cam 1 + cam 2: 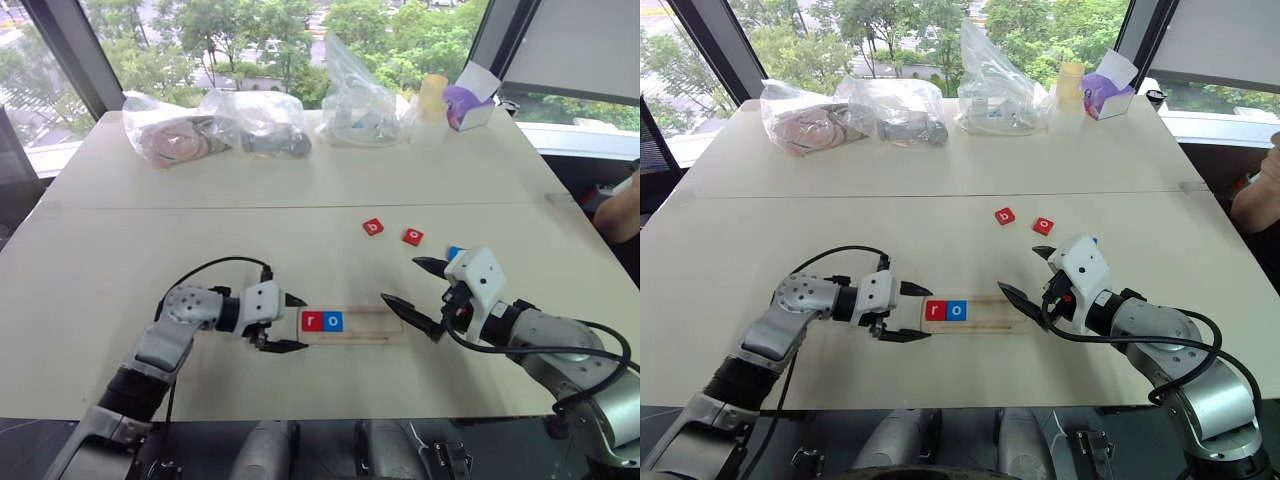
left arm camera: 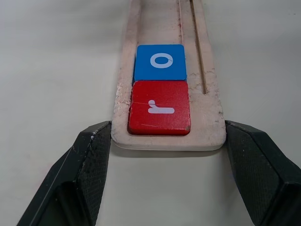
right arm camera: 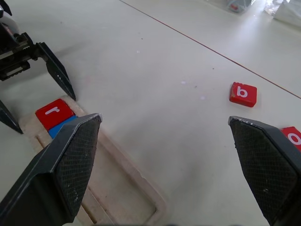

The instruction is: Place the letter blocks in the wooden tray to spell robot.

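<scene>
The place looked like an office or a lab room high in a building; a wide pale table (image 1: 300, 170) stood against large windows (image 1: 250, 30) with trees outside; clear plastic bags (image 1: 215, 125) of small parts lay along its far edge, well beyond the fingers (image 1: 405, 315).

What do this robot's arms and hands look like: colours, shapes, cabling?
Both arms are silver-grey metal with dark segments, ending in white wrist housings. The left hand and right hand each carry two black, tapered, pointed fingers with cross-hatched inner pads. A black cable loops over each forearm.
</scene>
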